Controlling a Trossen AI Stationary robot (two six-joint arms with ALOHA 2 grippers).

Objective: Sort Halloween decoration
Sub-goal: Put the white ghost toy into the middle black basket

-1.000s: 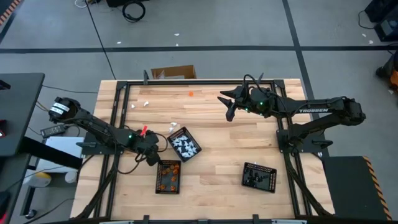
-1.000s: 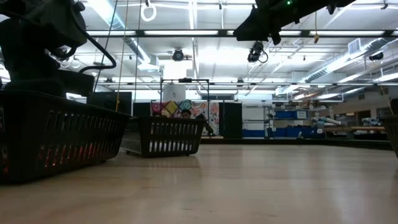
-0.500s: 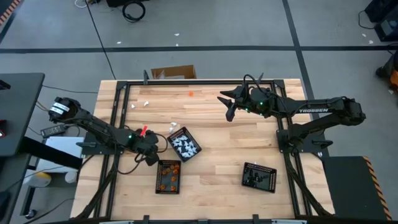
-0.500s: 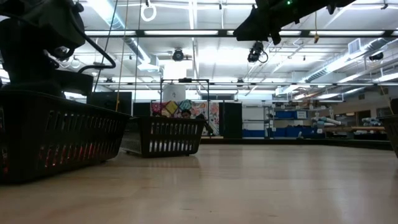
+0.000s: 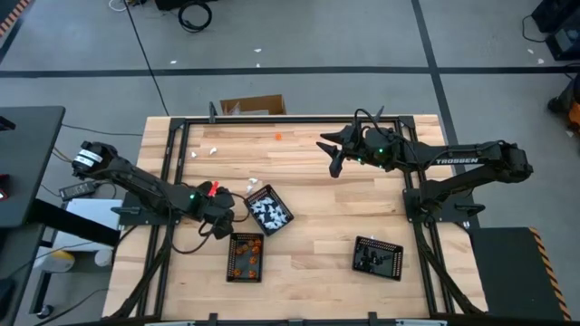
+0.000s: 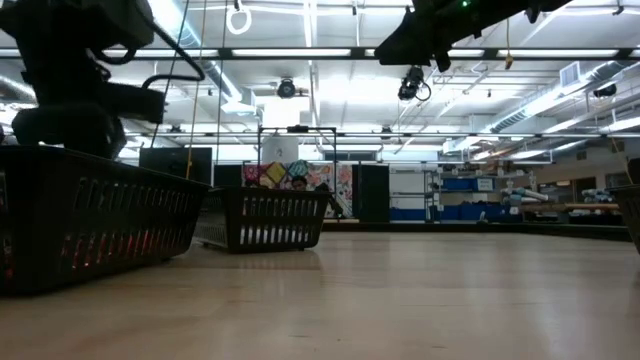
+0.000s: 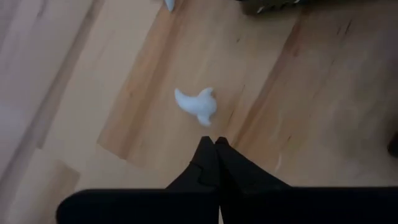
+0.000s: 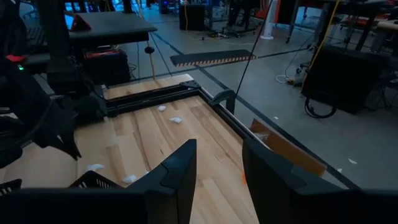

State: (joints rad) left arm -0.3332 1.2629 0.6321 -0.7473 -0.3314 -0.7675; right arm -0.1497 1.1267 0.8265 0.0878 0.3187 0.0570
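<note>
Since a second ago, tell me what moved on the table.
The left gripper rose a little, its fingers shut above a white piece on the table. The right gripper stayed raised and open, and the trays did not move.

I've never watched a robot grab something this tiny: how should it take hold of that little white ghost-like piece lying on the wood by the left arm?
Probably from straight above, pinching the white piece across its rounded middle, since it lies flat on the table with thin pointed tips. The left gripper hangs close beside it with fingers shut, so they must open first.
</note>
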